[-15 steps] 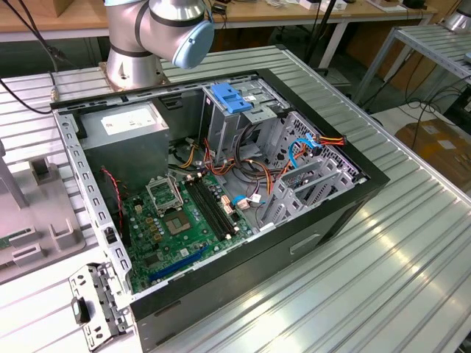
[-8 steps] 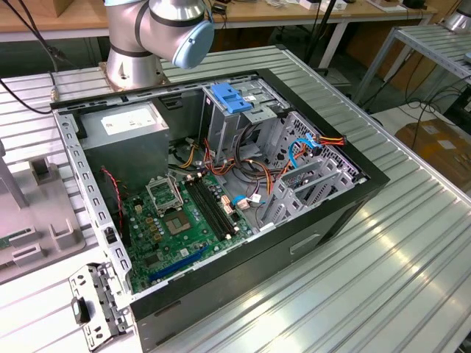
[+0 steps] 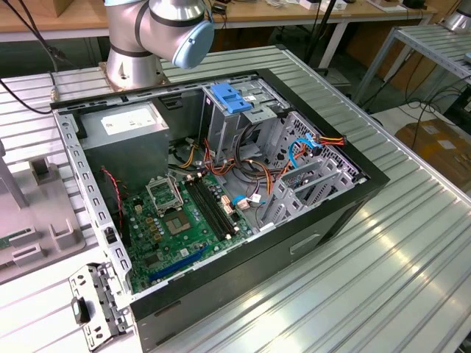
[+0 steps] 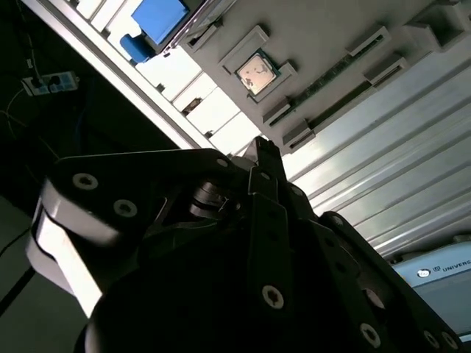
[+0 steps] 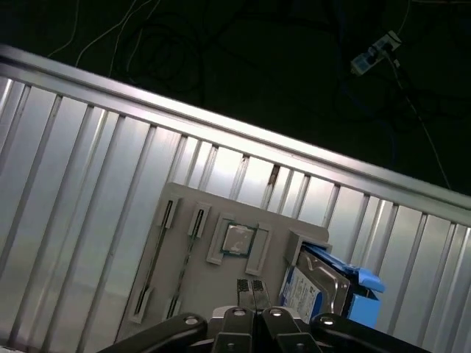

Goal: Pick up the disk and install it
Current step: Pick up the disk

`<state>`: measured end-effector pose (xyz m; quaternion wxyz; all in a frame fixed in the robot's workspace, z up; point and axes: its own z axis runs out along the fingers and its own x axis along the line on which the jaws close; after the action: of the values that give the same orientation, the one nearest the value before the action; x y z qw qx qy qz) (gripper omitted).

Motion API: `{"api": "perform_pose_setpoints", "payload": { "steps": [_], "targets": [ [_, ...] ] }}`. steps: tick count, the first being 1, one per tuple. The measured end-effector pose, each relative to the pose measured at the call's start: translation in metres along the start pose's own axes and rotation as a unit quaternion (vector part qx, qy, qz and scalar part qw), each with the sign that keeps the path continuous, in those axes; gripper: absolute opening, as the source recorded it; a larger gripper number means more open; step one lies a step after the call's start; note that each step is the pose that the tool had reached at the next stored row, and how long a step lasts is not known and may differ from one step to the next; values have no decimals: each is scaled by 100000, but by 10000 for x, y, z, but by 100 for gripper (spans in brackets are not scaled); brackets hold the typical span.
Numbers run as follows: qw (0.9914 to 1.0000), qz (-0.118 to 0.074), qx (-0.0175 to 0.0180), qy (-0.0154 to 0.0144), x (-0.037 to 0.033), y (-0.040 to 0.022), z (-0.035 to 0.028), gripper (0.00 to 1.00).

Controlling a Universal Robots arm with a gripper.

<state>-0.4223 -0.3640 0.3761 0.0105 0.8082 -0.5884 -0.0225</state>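
The disk (image 5: 315, 288) stands on edge in a slot of a grey fixture plate (image 5: 193, 294). It is grey metal with a white-and-blue label and blue rails. In the second wrist view the disk's blue part (image 4: 157, 18) lies at the plate's far corner. My gripper (image 5: 251, 293) hovers above the plate, beside the disk and apart from it. Its two fingertips (image 5: 243, 291) press together with nothing between them. The gripper (image 4: 265, 151) shows as dark linkage in the second wrist view.
A processor chip (image 5: 237, 240) and narrow memory slots (image 5: 168, 215) sit on the same plate. The open computer case (image 3: 221, 191) lies on the ribbed aluminium table (image 3: 383, 279), with a drive cage under a blue bracket (image 3: 230, 98), loose cables and a grey power supply (image 3: 125, 129).
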Motion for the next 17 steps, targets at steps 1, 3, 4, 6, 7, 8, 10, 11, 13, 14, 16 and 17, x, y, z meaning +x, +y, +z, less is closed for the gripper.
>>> {"api": "perform_pose_setpoints", "payload": {
  "steps": [1,3,4,6,7,8,10,11,13,14,16,17],
  "targets": [
    [99999,-320,-10,15,0,0,0,11],
    [99996,-880,-24,41,0,0,0,11],
    [99993,-1219,-35,55,0,0,0,11],
    [99986,-1649,-46,72,0,0,0,11],
    [99981,-1943,-51,85,0,0,0,11],
    [99975,-2213,-57,97,0,0,0,11],
    [99962,-2743,-68,122,0,0,0,11],
    [99951,-3131,-80,137,0,0,0,11],
    [99936,-3582,-88,156,0,0,0,11],
    [99927,-3819,-92,167,0,0,0,11],
    [99908,-4279,-106,188,0,0,0,11],
    [99899,-4488,-113,197,0,0,0,11]
  ]
}}
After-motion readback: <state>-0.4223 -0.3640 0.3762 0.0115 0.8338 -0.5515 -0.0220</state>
